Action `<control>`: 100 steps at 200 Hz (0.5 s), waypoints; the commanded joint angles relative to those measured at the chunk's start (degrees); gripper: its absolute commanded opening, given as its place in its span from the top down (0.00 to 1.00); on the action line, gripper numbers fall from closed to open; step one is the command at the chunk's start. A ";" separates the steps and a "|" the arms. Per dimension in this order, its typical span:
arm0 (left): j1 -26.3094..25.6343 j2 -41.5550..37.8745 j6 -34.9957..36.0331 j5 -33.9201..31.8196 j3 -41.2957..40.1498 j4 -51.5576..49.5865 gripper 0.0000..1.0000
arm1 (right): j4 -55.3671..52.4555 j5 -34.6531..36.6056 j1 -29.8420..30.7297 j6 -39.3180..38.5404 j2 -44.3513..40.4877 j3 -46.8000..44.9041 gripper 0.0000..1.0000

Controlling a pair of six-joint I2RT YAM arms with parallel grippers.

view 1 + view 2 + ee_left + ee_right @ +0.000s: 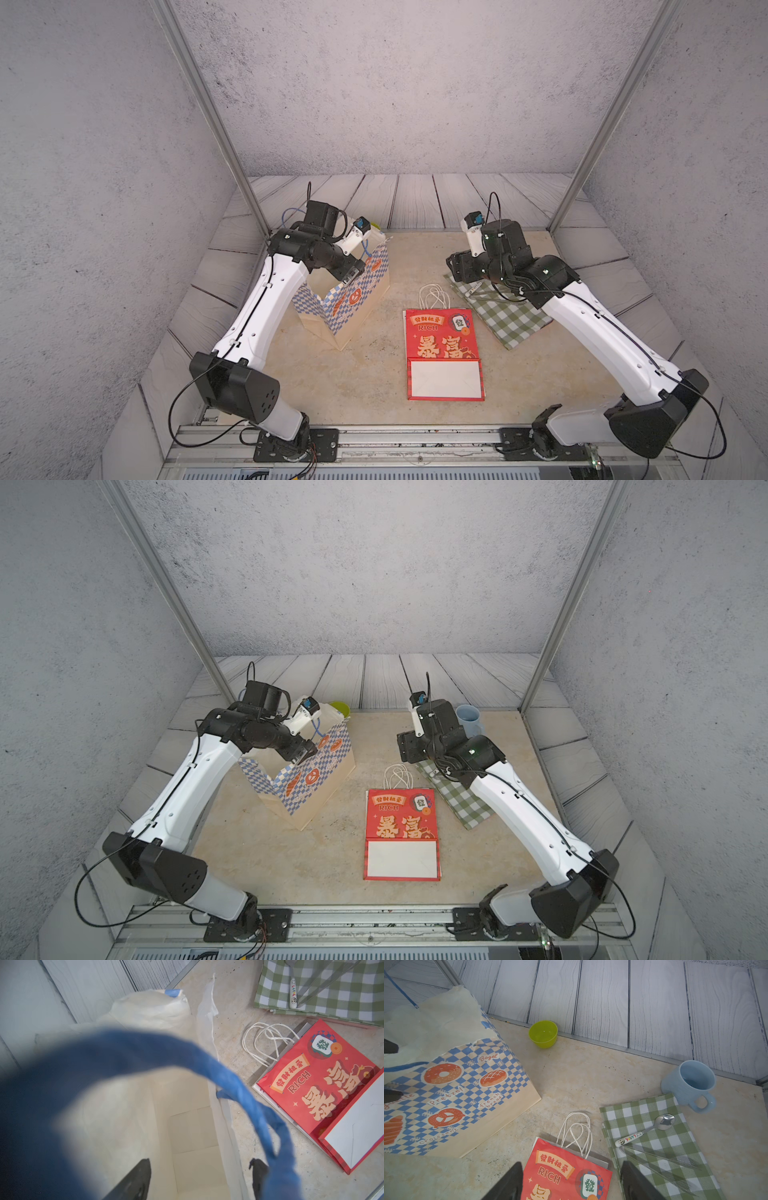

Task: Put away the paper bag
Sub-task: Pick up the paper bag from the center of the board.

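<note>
Bench [365,386] with red paper bag [440,336] flat at centre. Left fingers [141,1176] spread astride a wall of the upright checkered bag [357,299]; right fingers [510,1182] spread, empty, above the red bag's top edge.

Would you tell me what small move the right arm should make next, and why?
Probably hold still while the left hand works on the checkered bag, keeping the right gripper above the top edge of the red paper bag, by its white handles. Its jaws are open and hover well above that flat-lying bag, while the checkered bag stands open nearby.
</note>
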 commanded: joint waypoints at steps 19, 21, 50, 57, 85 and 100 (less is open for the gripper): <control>-0.66 2.07 -0.45 1.61 1.89 -2.61 0.33 | -1.02 1.48 0.03 -0.38 -0.77 -0.21 0.25; -0.68 2.16 -0.45 1.52 1.89 -2.64 0.34 | -1.02 1.48 0.02 -0.37 -0.76 -0.22 0.25; -0.68 3.04 0.24 -0.43 1.92 -2.67 0.55 | -1.11 1.66 0.03 -0.42 -0.70 -0.34 0.25; -0.72 2.89 0.41 -0.56 2.02 -2.53 0.60 | -1.11 1.79 0.02 -0.34 -0.80 -0.42 0.25; -0.77 2.00 0.97 0.41 2.41 -1.51 0.82 | -0.83 1.92 -0.04 -0.17 -1.11 -0.82 0.25; -0.84 1.40 1.72 1.01 2.13 -1.37 0.94 | -0.42 1.75 -0.22 -0.29 -1.11 -0.62 0.25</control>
